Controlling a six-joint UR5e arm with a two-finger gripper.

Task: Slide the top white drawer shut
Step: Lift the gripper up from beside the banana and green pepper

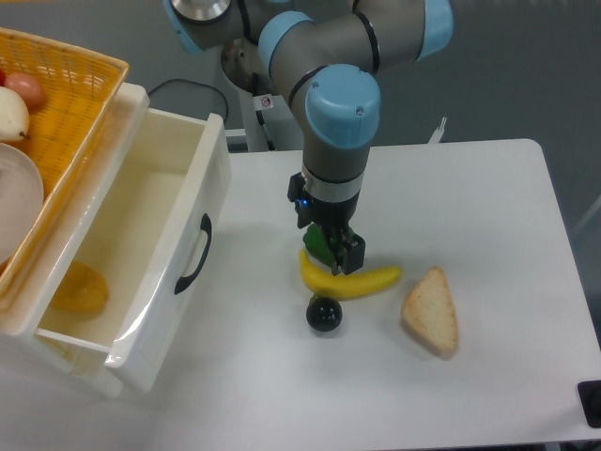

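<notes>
Top white drawer wide open, fingers apart.

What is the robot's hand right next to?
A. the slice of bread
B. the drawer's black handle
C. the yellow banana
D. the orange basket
C. The hand hangs right over the left end of the banana on the table, while the bread, the black handle on the open drawer and the basket all sit farther away.
</notes>
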